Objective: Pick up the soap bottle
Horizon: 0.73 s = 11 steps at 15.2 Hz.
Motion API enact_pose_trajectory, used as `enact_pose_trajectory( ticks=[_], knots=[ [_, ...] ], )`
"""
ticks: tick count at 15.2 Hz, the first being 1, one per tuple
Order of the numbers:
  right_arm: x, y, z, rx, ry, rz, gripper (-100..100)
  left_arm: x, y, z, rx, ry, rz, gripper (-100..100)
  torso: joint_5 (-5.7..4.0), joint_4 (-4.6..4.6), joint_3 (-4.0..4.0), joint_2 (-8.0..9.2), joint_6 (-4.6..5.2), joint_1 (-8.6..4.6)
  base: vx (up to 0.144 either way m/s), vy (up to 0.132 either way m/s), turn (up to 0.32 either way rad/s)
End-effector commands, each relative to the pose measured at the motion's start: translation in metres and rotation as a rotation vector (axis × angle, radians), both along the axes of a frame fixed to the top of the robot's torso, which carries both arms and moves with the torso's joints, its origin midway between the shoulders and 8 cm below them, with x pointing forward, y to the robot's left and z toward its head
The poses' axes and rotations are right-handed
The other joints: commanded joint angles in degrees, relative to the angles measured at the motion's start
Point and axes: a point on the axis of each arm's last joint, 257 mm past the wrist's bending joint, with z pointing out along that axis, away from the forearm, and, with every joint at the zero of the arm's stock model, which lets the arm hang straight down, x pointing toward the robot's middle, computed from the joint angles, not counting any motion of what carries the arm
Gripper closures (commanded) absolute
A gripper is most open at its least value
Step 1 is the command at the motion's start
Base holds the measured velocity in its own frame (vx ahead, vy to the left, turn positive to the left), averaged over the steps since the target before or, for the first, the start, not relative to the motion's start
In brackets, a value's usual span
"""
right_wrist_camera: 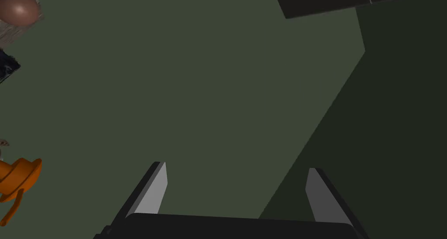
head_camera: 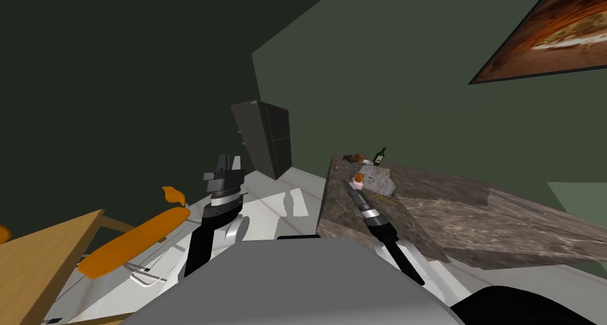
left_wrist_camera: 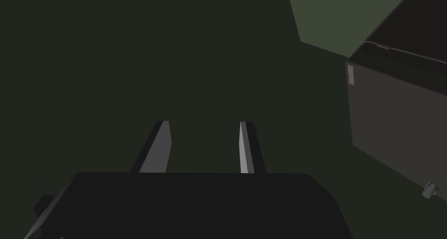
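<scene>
Right gripper [right_wrist_camera: 235, 165], fingers spread and empty, hovers beside the orange-topped soap bottle [right_wrist_camera: 21, 172], probably light and slick, best gripped mid-body; left gripper [left_wrist_camera: 203, 122] parted, idle.

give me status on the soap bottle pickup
Right gripper open, empty, over the mottled brown counter. Orange-pump soap bottle off to its side, not between its jaws. Left gripper open, idle. Nothing blocking.

cut by the edge in the right wrist view: soap bottle [right_wrist_camera: 19, 173], orange pump head alone inside; brown rounded thing [right_wrist_camera: 17, 7]; dark fridge [right_wrist_camera: 323, 1]. too small to identify in the head view: clutter [head_camera: 355, 158] beside the wine bottle [head_camera: 380, 156] on the stone counter [head_camera: 450, 209].
</scene>
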Motion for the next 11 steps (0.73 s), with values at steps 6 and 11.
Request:
enact_pose_trajectory(
  ticks=[6, 11],
  knots=[
    [-0.008, -0.069, -0.049, -0.294, 0.164, -0.175, -100, 0.000, 0.000, 0.000, 0.000, 0.000, 0.000, 0, -0.01, -0.01, 0.00, 0.02, 0.04, -0.08, 0.121, 0.130, -0.134],
    [-0.019, -0.110, -0.069, -0.444, 0.247, -0.265, -100, 0.000, 0.000, 0.000, 0.000, 0.000, 0.000, 0, -0.04, 0.02, 0.03, 0.03, 0.00, -0.17, 0.109, 0.108, -0.082]
  ],
)
